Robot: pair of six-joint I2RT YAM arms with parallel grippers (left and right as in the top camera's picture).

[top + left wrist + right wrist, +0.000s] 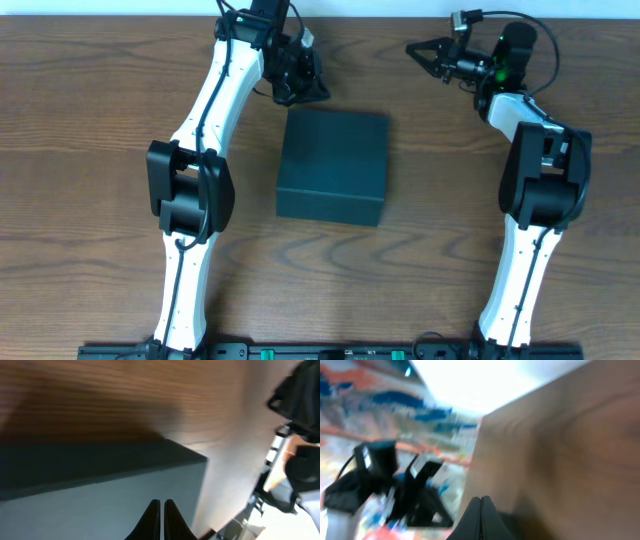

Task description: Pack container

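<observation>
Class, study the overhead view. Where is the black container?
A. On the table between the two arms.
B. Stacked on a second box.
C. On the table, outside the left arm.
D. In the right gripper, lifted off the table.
A: the container rests on the table between the arms. The left gripper is near one corner and the right gripper is apart from it.

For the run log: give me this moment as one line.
container: closed, centre of table | left gripper: shut, empty, by container's far edge | right gripper: shut, empty, clear of it
</observation>
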